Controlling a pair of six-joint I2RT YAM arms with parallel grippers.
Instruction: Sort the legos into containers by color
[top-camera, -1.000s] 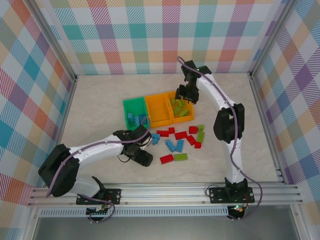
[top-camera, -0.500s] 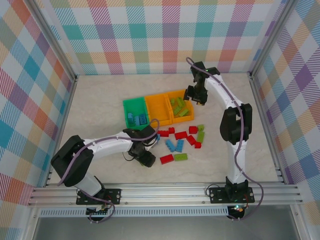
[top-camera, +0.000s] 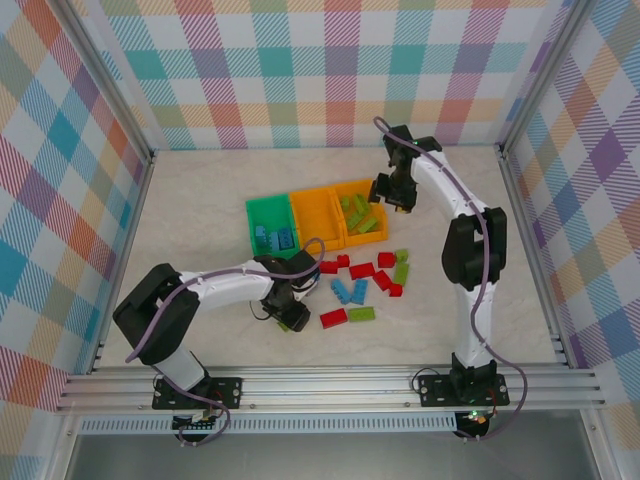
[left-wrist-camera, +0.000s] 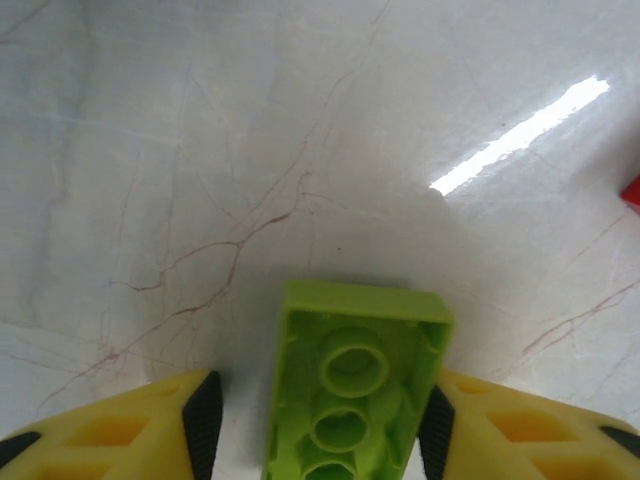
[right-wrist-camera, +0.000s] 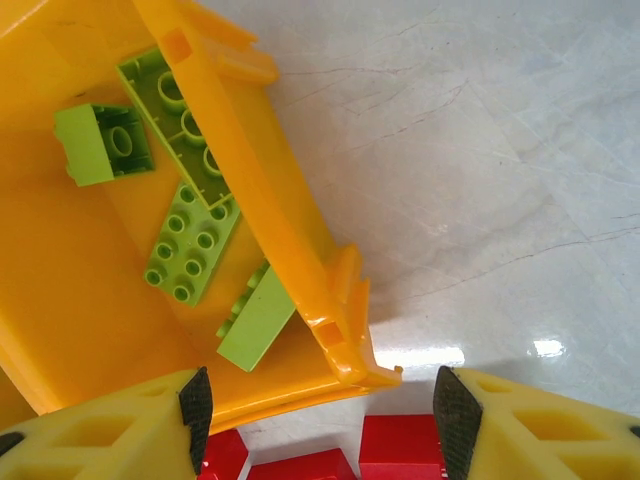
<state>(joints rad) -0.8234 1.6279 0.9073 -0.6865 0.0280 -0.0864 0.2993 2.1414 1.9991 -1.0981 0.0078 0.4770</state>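
The left gripper (left-wrist-camera: 315, 425) sits low over the pale marbled table (left-wrist-camera: 200, 150). Its yellow fingers with black pads (left-wrist-camera: 203, 420) stand apart around a small lime-green plastic brick (left-wrist-camera: 355, 385), which lies hollow side up. The right-hand pad sits against the brick's edge, while a strip of table shows between the brick and the left-hand pad, so the jaws bracket the brick without clamping it. A red brick corner (left-wrist-camera: 632, 192) lies off to this gripper's right.

The right gripper (right-wrist-camera: 318, 405) hangs with its jaws well apart and nothing between them. It is just over the right side of an open orange plastic bin (right-wrist-camera: 250, 170), which holds several lime-green bricks (right-wrist-camera: 190, 245). Red bricks (right-wrist-camera: 400, 450) lie on the table by the near side of the bin.

In the top view, a second orange bin (top-camera: 315, 225) and a green plastic bin (top-camera: 268, 212) holding blue bricks (top-camera: 272, 238) stand beyond the left gripper. Loose red, blue and green bricks (top-camera: 365, 280) are scattered between the two grippers.
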